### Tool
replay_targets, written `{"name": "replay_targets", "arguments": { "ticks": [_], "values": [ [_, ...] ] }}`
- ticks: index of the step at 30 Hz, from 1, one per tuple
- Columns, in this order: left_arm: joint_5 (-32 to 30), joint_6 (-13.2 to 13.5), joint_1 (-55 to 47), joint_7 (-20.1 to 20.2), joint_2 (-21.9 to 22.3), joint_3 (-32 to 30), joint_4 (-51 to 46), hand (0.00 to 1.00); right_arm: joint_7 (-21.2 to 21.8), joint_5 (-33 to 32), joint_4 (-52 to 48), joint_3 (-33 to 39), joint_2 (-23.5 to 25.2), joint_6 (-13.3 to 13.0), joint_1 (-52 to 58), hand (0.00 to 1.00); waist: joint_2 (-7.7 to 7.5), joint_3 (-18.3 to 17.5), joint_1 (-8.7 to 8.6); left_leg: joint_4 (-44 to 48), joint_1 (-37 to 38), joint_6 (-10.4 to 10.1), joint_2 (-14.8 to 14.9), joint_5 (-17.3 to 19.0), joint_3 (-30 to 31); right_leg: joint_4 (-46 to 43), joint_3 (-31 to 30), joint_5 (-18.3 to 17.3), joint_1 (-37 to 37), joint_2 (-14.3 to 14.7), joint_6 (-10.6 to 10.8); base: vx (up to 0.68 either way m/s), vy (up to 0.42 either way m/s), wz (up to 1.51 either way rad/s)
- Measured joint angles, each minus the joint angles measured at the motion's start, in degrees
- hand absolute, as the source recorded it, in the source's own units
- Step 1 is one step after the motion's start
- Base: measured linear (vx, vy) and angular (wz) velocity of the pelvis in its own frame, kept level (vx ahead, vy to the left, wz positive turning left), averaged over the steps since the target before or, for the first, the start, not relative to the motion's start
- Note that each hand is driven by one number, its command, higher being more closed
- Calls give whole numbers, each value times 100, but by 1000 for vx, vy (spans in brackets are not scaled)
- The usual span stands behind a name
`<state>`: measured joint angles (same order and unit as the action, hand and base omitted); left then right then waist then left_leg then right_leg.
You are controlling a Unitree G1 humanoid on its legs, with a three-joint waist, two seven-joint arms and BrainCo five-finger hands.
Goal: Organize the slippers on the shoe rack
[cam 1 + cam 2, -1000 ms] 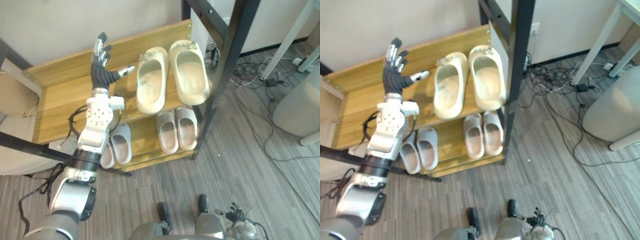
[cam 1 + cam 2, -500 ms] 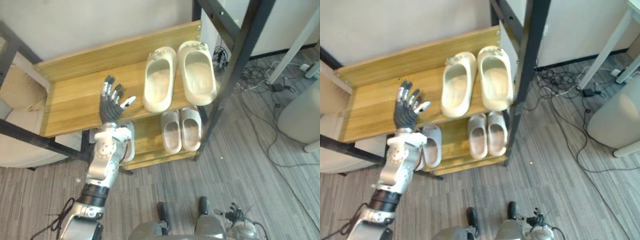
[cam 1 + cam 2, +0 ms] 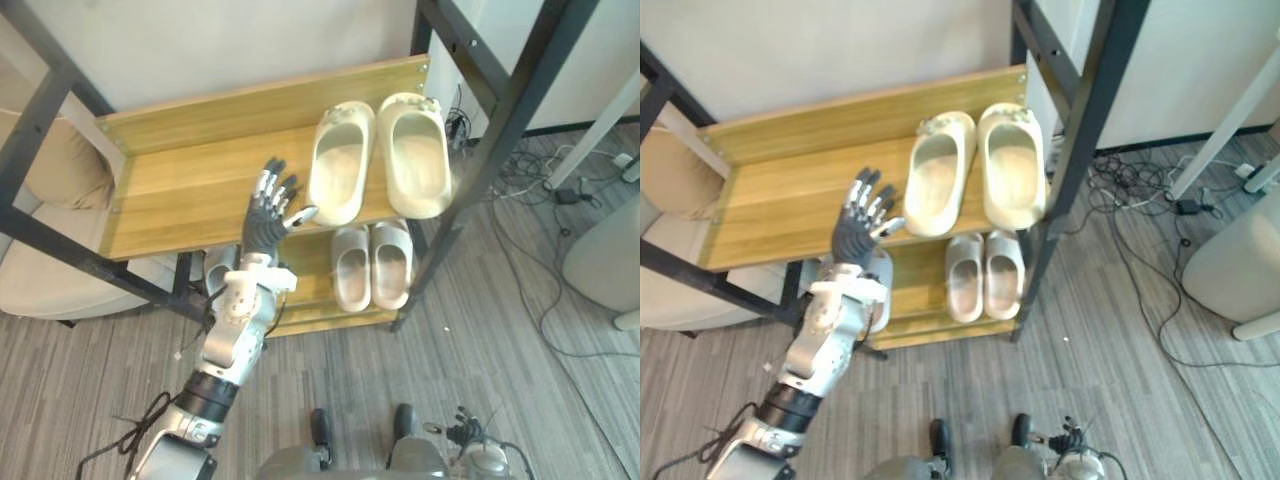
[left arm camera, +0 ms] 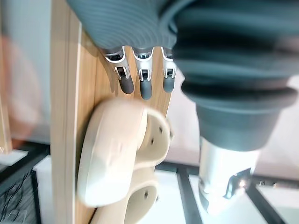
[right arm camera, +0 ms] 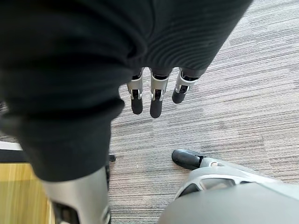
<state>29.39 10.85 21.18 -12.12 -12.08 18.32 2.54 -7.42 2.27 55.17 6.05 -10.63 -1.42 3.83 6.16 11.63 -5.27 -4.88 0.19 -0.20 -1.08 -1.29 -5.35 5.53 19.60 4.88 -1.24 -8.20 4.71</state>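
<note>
A pair of large cream slippers (image 3: pixel 378 160) lies side by side at the right end of the wooden top shelf (image 3: pixel 180 185). A smaller pale pair (image 3: pixel 370 265) sits on the lower shelf below them. Another grey pair (image 3: pixel 220 270) lies further left there, partly hidden behind my arm. My left hand (image 3: pixel 268 215) is open with fingers straight, held over the top shelf's front edge just left of the cream pair and holding nothing. The left wrist view has its fingers (image 4: pixel 140 79) pointing at the cream slippers (image 4: pixel 117 154). My right hand (image 5: pixel 156 93) hangs open over the carpet.
Black metal posts (image 3: pixel 500 130) frame the rack at right and left. A beige cushioned seat (image 3: pixel 50 190) stands to the rack's left. Cables (image 3: pixel 560 180) lie on the floor at right near a white rounded object (image 3: pixel 605 260).
The camera has shifted. My left arm has drawn back from deep over the top shelf to its front edge, the hand still open. The slippers have not moved.
</note>
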Motion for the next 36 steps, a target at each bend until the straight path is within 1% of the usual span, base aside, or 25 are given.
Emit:
{"name": "replay_targets", "arguments": {
  "ticks": [2, 4, 6, 13, 16, 22, 23, 26, 28, 32, 34, 36],
  "values": [
    [5, -8, 100, -3, 12, 108, 74, 0, -1, -1, 0, -10, 0, 0, -15, 0, -1, 0, -19, 0, 10, 1, -4, -2, -2, 0, 0, 0, -8, -3, 1, 0, 0, 0],
    [41, -11, 203, -8, 80, 175, 186, 0, -1, -3, -7, -29, 1, 0, -48, 0, -1, 0, -79, 0, 36, 1, -8, -1, -10, 1, -2, 1, -7, -9, 1, 0, 0, 0],
    [77, -5, 307, -28, 170, 184, 310, 0, -5, -4, -9, -59, -5, 0, -46, 0, -3, 1, -88, 0, 44, 1, -8, -1, -15, 2, -6, 1, -4, -11, 1, 0, 0, 0],
    [116, 2, 419, -154, 168, 234, 417, 0, -38, -7, -17, -58, -5, -1, -36, 0, -6, 3, -101, -12, 44, -13, -6, 10, -57, 3, -95, 4, 26, -9, 3, -5, 3, -2],
    [116, 7, 456, -177, 154, 212, 455, 0, -39, -7, -19, -58, -4, -1, -36, 0, -6, 3, -101, -20, 43, -56, -4, 39, -109, 3, -140, 12, 56, -10, 8, -4, 8, -8],
    [110, 8, 504, -241, 2, 64, 502, 0, -39, -6, -30, -58, -3, 2, -21, 0, -7, 2, -106, -33, 44, -49, 2, 36, -188, 3, -179, 39, 104, -10, 12, 1, 5, -8],
    [109, -9, 506, -238, -34, 37, 502, 0, -38, -7, -34, -58, -3, 2, -30, 0, -6, 2, -109, -31, 48, -13, 1, 12, -185, 3, -174, 39, 99, -10, 12, 0, 0, 0],
    [106, -67, 504, -235, -62, -108, 511, 0, -34, -8, -43, -59, -1, 1, -35, 0, -7, 2, -121, -28, 56, -5, 0, 5, -169, 2, -152, 39, 48, -10, 13, 8, -1, 2],
    [100, -146, 499, -238, -69, -303, 538, 0, -27, -7, -44, -59, -2, 1, -38, 0, -9, 4, -115, -25, 90, -3, -5, 3, -130, 1, -101, 37, -8, -12, 14, 16, -2, 8],
    [38, -166, 423, -250, -81, -637, 509, 0, 1, -6, -43, -63, 0, 3, -20, 0, -11, 3, -114, 3, 89, 2, -21, -1, 17, 2, 55, 20, -95, -29, 31, -3, -3, 20],
    [-12, -165, 248, -269, -173, -842, 335, 0, 12, -5, -46, -78, 0, 2, -54, 0, -11, 3, -82, 3, 75, 15, -39, -16, 83, 1, 116, 15, -111, -44, 35, -15, 2, 15],
    [-12, -165, 149, -278, -277, -848, 174, 0, 18, -5, -46, -129, -11, 3, -39, 0, -13, 3, -75, 3, 85, 19, -54, -24, 157, 2, 195, 0, -175, -59, 46, -9, 6, 20]
  ]
}}
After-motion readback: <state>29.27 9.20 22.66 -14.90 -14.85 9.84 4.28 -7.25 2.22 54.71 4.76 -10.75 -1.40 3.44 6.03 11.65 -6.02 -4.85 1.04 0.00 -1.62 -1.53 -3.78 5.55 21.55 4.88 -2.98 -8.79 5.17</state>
